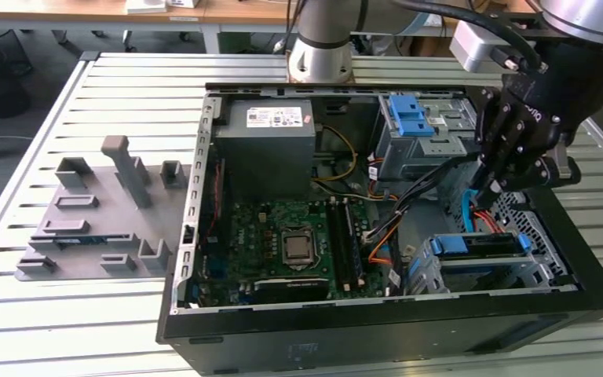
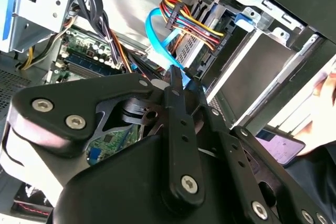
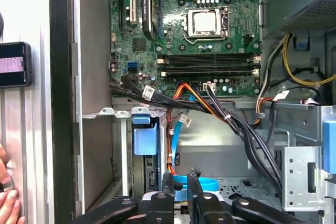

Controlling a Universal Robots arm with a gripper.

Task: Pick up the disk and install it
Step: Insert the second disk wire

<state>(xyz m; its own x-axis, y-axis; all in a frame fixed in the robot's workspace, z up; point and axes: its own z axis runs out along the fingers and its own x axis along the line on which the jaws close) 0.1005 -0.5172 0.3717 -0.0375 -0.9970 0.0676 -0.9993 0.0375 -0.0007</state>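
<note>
The open computer case point(image 1: 385, 314) lies on the slatted table point(image 1: 92, 314), with the gripper point(image 1: 487, 182) lowered inside it, near the cables. Just below the gripper, the disk point(image 1: 476, 245) sits in its drive cage point(image 1: 537, 271), blue carrier tab point(image 3: 145, 139) facing out. In the first wrist view the fingers point(image 3: 168, 186) stand narrow, apparently around a blue cable point(image 3: 181, 191), though it is hard to be sure.

Matt black end effector point(image 1: 490, 184); ribbed metal table point(image 1: 92, 314).
</note>
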